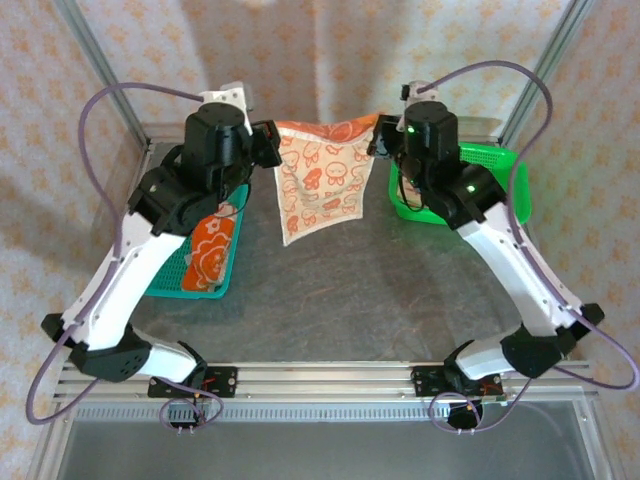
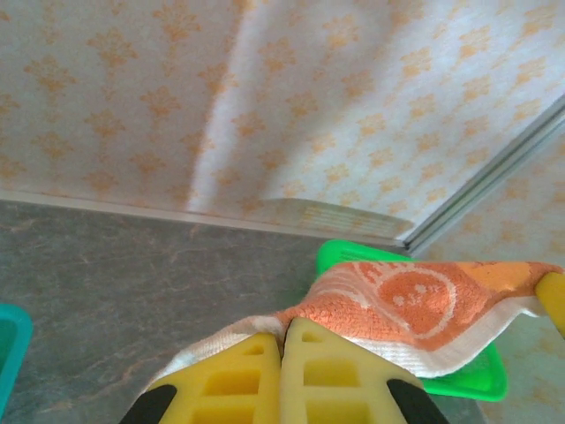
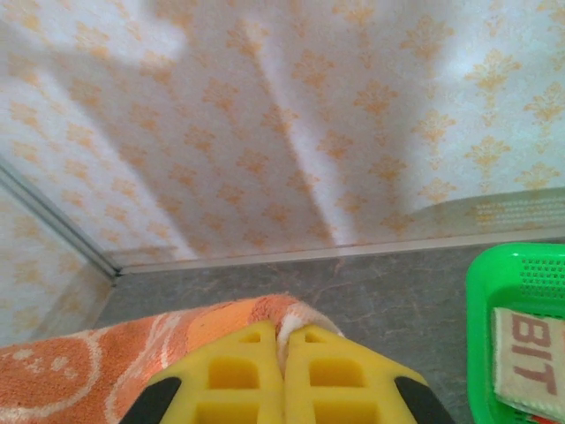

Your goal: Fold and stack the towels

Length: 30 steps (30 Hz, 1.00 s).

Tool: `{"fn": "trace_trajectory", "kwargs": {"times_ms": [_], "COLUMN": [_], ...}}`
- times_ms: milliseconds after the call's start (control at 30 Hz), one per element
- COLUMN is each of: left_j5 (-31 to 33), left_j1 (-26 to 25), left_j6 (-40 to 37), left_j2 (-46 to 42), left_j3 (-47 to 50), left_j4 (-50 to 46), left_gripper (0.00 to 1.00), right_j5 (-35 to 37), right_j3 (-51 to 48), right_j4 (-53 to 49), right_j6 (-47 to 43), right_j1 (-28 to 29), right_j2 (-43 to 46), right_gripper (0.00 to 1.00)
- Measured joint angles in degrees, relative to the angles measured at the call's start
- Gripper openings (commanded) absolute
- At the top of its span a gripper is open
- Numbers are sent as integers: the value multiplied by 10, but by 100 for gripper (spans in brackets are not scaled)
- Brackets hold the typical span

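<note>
Yellow fingers [image 2: 234,380] up close, squeezed together on a corner of the orange towel [image 1: 320,185]: the left gripper [image 1: 270,137] is clamped tight on it. The right gripper [image 1: 381,145] pinches the opposite top corner, and the towel hangs spread between them over the back of the table [image 1: 350,300]. Another orange towel [image 1: 212,250] lies in the teal basket [image 1: 185,285], a cream one [image 3: 530,353] in the green basket [image 1: 495,160].

Overhead camera looks down; wrist cameras, close, share the towel [image 2: 415,305].
</note>
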<state>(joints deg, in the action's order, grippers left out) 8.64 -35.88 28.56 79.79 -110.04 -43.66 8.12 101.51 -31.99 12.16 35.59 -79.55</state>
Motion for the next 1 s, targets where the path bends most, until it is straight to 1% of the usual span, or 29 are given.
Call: {"fn": "trace_trajectory", "kwargs": {"times_ms": [100,200,333,433,567,667,767,833,967,1000], "left_j5": [5,13,37,42,49,38,8,-17,-65,-73], "left_j1": [-31,-64,-96,-109,-109,-85,-19,29,98,107], "left_j6": [0,0,3,23,49,58,61,60,54,52], "left_j2": [-41,-81,-111,-122,-118,-99,-68,-39,34,51], "left_j3": [21,41,42,40,40,40,48,65,103,109], "left_j4": [1,1,-8,-23,-39,-47,-46,-43,-9,-1], "left_gripper": [0,0,0,0,0,0,0,0,0,0], "right_j5": [-9,-8,-4,1,25,40,34,17,-16,-24], "right_j3": [-18,-19,-11,-11,-11,-12,-27,-42,-57,-56], "right_j4": [-5,-17,-49,-72,-100,-108,-97,-83,-57,-50], "right_j6": [2,2,3,12,23,24,26,31,32,32], "right_j1": [10,38,75,82,83,77,52,26,-16,-24], "right_j2": [48,83,111,126,129,104,63,24,-69,-92], "right_gripper": [0,0,0,0,0,0,0,0,0,0]}}
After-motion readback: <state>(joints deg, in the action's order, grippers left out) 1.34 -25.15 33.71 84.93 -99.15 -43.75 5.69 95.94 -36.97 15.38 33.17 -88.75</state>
